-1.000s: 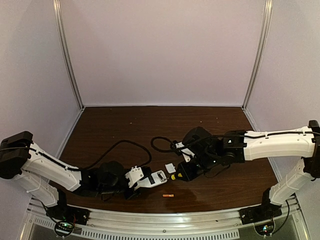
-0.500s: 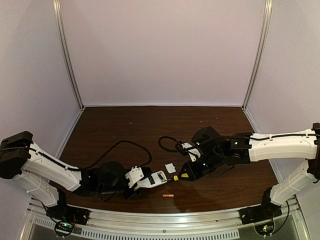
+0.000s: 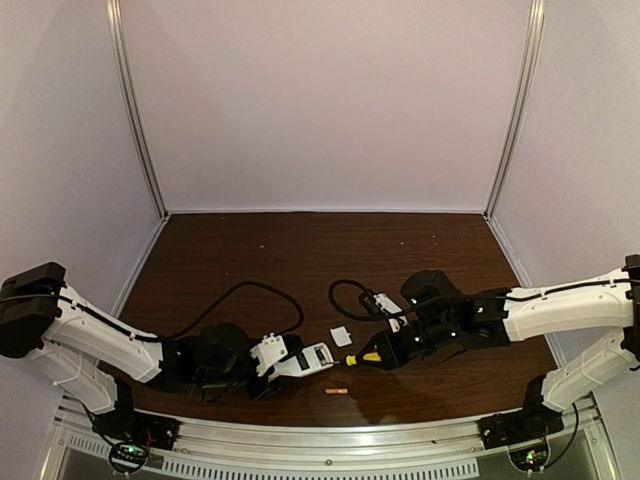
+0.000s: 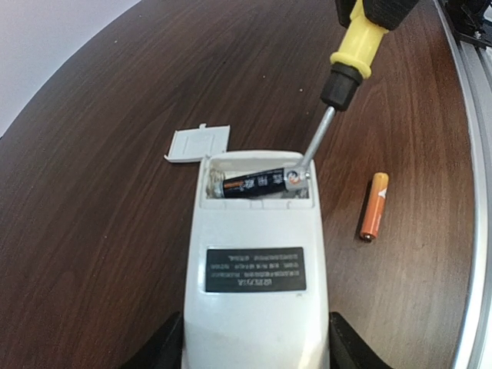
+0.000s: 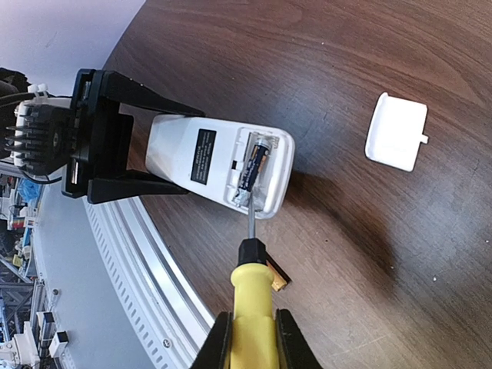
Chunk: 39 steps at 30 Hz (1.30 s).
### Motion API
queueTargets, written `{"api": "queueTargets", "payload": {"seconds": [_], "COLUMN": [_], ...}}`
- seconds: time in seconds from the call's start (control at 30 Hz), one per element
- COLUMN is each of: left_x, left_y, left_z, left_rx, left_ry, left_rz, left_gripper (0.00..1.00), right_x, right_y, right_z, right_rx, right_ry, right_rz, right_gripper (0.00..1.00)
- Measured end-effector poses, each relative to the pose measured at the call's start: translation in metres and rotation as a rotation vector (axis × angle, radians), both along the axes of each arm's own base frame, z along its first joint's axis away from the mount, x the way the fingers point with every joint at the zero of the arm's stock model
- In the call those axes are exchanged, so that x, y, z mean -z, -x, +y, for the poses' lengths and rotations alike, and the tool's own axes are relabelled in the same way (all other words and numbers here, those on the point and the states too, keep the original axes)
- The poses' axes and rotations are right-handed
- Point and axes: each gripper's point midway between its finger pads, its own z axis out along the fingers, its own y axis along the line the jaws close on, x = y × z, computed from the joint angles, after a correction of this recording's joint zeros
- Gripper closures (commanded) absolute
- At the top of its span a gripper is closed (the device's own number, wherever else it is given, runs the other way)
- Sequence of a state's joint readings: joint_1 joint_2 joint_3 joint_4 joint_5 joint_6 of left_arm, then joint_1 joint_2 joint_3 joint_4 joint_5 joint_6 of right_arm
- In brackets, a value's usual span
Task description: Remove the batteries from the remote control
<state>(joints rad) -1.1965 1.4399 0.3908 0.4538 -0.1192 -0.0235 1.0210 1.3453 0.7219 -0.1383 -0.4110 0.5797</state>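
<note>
Bracing: remote control (image 4: 257, 261) was clamped by left gripper (image 4: 256, 342).
Prying: dark battery (image 4: 254, 184) was met at tip of screwdriver (image 5: 252, 296) (pinched by right gripper (image 5: 252, 338)).

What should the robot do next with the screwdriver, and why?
Probably lever the tip up to pop out the dark cylindrical battery. The yellow-handled metal screwdriver in the right gripper touches its end inside the flat white remote control, held by the left gripper; the orange battery is out.
</note>
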Motion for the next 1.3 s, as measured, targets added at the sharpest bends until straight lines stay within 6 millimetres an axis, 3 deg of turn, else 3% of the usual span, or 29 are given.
{"api": "queueTargets", "payload": {"seconds": [0.97,1.3], "left_x": [-0.002,0.004], "left_y": [-0.005,-0.008], "left_z": [0.000,0.006], "left_rx": [-0.018,-0.040], "left_ry": [0.002,-0.031], "left_rz": [-0.020,-0.021], "left_gripper": [1.00,1.00], "right_x": [0.001,0.008], "right_y": [-0.012,-0.023], "right_z": [0.006,0.018], "right_rx": [0.046,0.057], "right_ry": [-0.105,-0.078], "right_rz": [-0.067,-0.077], "right_gripper": [1.00,1.00]}}
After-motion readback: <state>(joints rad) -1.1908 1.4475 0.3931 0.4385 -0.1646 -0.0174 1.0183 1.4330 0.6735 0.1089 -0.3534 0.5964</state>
